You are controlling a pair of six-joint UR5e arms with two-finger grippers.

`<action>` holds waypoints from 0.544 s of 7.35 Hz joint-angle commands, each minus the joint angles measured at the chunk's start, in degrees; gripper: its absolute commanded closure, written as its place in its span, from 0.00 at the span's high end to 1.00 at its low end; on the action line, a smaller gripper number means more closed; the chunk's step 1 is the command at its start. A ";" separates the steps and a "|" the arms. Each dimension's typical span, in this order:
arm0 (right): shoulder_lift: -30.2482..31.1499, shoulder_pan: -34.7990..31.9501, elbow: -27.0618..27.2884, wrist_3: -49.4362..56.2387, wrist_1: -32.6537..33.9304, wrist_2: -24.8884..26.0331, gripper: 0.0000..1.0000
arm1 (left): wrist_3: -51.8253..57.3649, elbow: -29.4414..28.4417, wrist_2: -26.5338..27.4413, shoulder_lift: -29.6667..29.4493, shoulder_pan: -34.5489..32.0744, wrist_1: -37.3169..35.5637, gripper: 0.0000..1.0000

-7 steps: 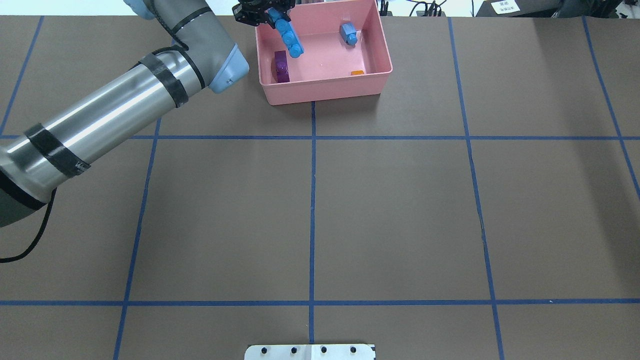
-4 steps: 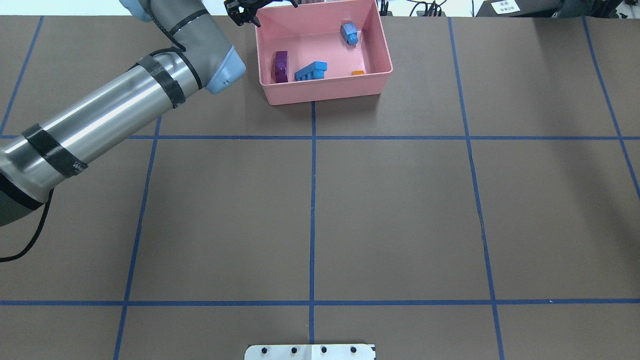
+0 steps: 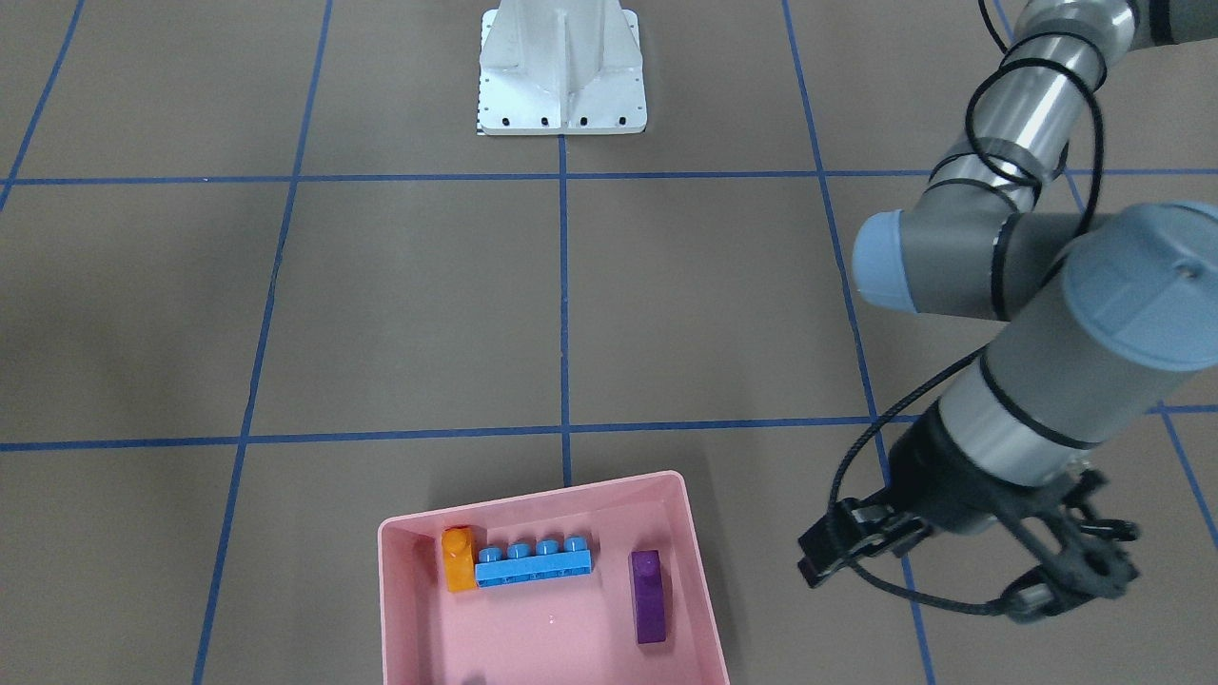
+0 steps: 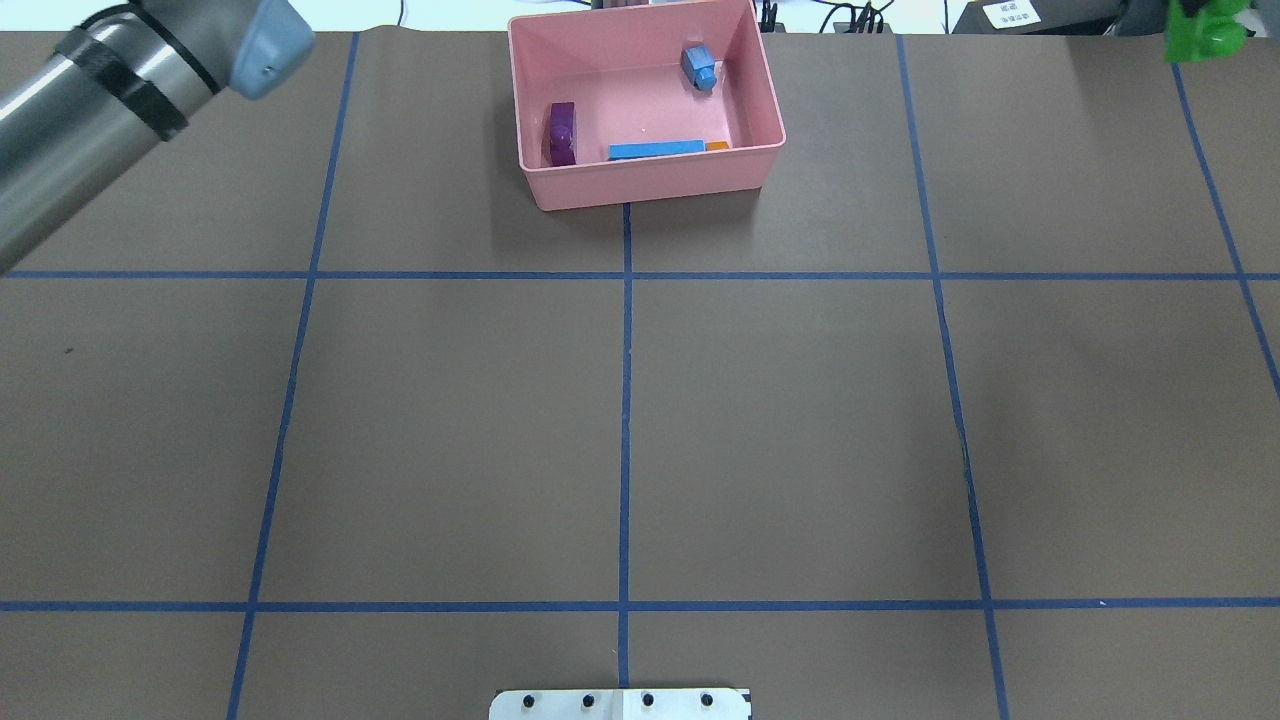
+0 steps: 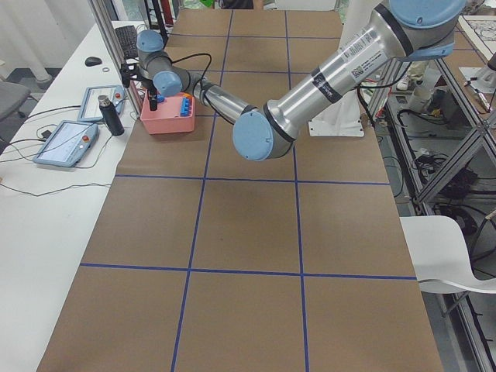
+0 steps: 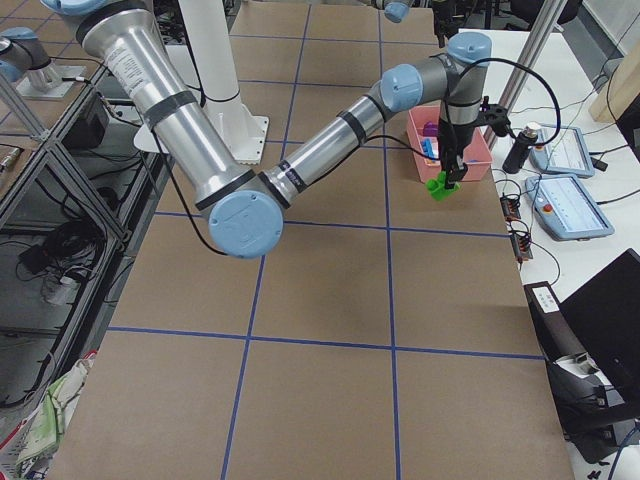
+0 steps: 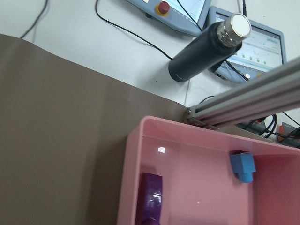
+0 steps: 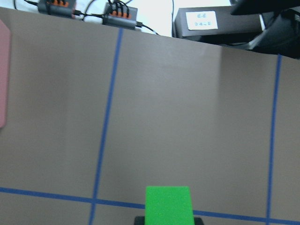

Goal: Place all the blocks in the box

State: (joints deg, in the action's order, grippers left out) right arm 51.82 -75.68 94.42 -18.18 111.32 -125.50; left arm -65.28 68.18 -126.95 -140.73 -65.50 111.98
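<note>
The pink box [image 4: 650,185] stands at the table's far middle, also in the front view [image 3: 400,609] and left wrist view [image 7: 129,187]. In it lie the purple block [image 4: 562,133], the long blue block [image 4: 655,150] along the robot-side wall, the small blue block [image 4: 698,66] and the orange block [image 4: 716,146]. My left gripper [image 3: 1070,585] is open and empty, off to the box's side. My right gripper [image 6: 445,178] is shut on the green block [image 4: 1205,30], held above the table to the right of the box; it also shows in the right wrist view [image 8: 168,204].
A black bottle [image 7: 206,54] and teach pendants [image 7: 255,44] lie on the white bench beyond the box. An aluminium frame bar [image 7: 248,96] runs by the box's far corner. The white robot base [image 3: 561,71] stands at the near table edge.
The left gripper let go of the long blue block, which dropped into the box and now lies flat. The left arm drew back to the left. The green block came into view at top right.
</note>
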 commanded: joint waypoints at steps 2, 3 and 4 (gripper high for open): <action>-18.65 9.22 -19.47 -13.43 -9.99 -0.01 0.00 | 22.94 14.40 0.12 14.39 -6.39 -11.86 1.00; -19.29 11.59 -24.41 -19.99 -21.03 0.43 0.00 | 31.62 17.57 1.00 20.79 -7.53 -11.70 1.00; -21.04 13.79 -30.20 -25.27 -31.49 0.69 0.00 | 34.75 20.56 3.79 26.42 -7.37 -11.35 1.00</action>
State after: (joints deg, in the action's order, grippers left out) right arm 33.14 -64.80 71.56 -36.61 92.60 -125.16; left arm -36.97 84.72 -125.67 -121.58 -72.34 100.67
